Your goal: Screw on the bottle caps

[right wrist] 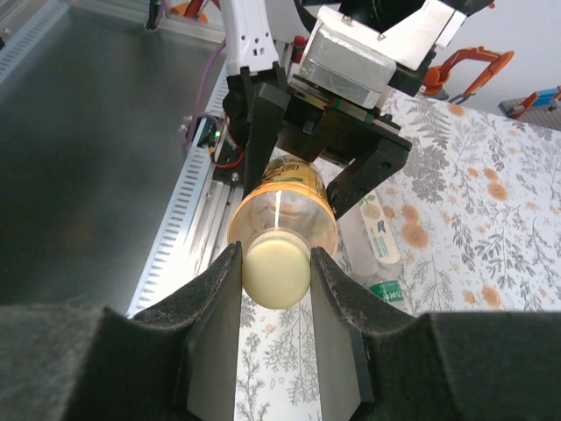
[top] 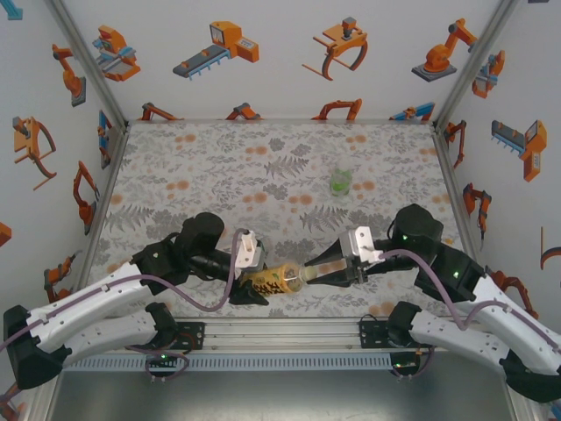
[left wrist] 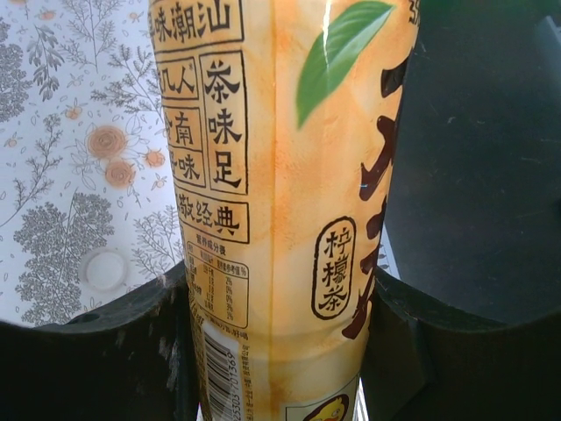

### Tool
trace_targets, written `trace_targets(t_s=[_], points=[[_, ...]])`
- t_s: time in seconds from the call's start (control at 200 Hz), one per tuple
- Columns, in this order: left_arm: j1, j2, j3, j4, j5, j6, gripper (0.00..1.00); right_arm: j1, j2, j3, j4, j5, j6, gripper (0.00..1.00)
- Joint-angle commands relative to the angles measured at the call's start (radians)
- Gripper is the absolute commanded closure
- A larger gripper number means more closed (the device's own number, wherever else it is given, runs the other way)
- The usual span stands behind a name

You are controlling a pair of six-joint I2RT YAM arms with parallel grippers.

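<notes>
White cap (right wrist: 276,267), pinched by the right pincer (right wrist: 276,254) at lower centre, meets the mouth of the bottle (top: 279,281) clamped in the left pincer (top: 250,292); its long axis lies level, left to right.

Far half of the counter (top: 219,167) lies open, save a small green bottle (top: 340,182) standing right of centre. Near the front, the amber bottle (top: 276,281) bridges the left gripper (top: 257,286) and right gripper (top: 308,276), barring the middle; a pale-labelled bottle (right wrist: 377,237) lies just beside it
</notes>
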Motion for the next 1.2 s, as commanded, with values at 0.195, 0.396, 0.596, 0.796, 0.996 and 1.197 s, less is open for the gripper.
trace_targets(t_s=[0.195,0.396,0.596,0.796,0.996,1.197], points=[[-0.001,-0.008,0.02,0.204,0.043,0.009,1.0,0.012,-0.034,-0.097,0.178,0.013,0.103,1.0],[-0.001,0.002,0.023,0.195,0.043,0.02,1.0,0.012,-0.044,-0.098,0.206,0.039,0.121,1.0],[0.003,0.017,0.049,0.147,0.011,0.025,1.0,0.012,-0.04,-0.073,0.225,0.105,0.145,1.0],[0.061,0.027,0.095,0.095,-0.049,0.028,1.0,0.008,0.005,-0.037,0.156,0.294,0.139,1.0],[0.156,0.053,0.163,0.016,-0.034,0.083,1.0,-0.048,0.076,-0.043,0.202,0.392,0.198,1.0],[0.232,0.134,0.254,-0.123,-0.036,0.155,1.0,-0.145,0.131,-0.055,0.346,0.407,0.304,1.0]])
